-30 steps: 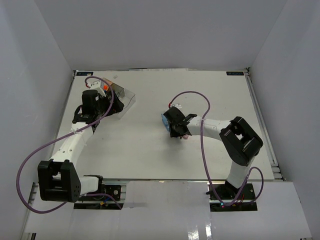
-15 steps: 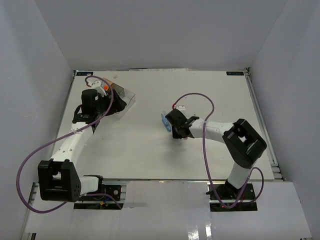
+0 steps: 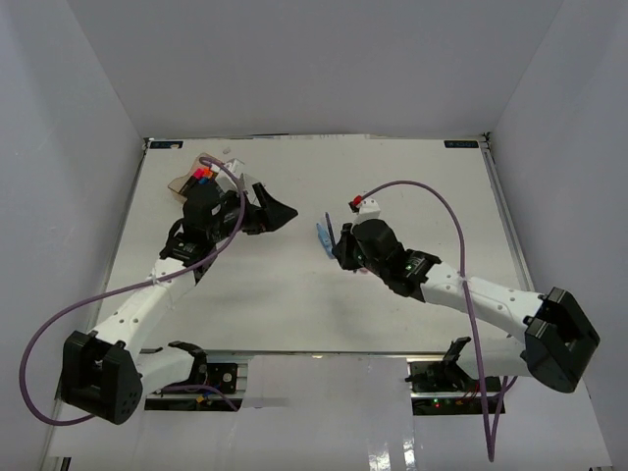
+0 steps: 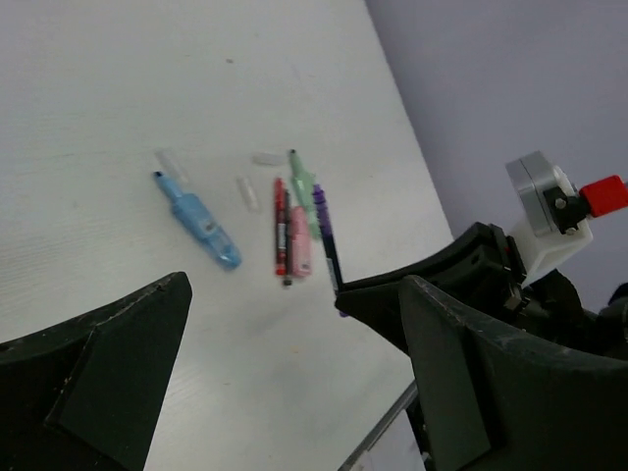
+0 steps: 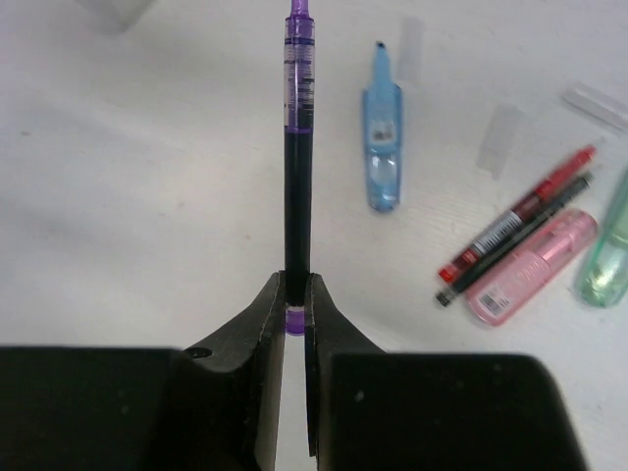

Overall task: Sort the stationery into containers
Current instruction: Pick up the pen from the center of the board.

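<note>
Tray [image 3: 183,183] sits at the far-left of the surface [image 3: 412,177]. Orange, pink and blue marker caps [image 3: 201,177] show inside it; which compartment, cannot tell.
Left jaws: spread wide, nothing between them, near the tray.
Right jaws: clenched on the purple pen [image 5: 297,147], mid-surface.
Blue highlighter [image 5: 383,147], red pen [image 5: 517,212] and pink highlighter [image 5: 535,270] lie loose nearby.

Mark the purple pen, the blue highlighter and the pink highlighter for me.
purple pen [image 5: 297,186], right wrist view, dark barrel.
blue highlighter [image 5: 383,135], right wrist view, mid-body.
pink highlighter [image 5: 535,266], right wrist view, mid-body.
</note>
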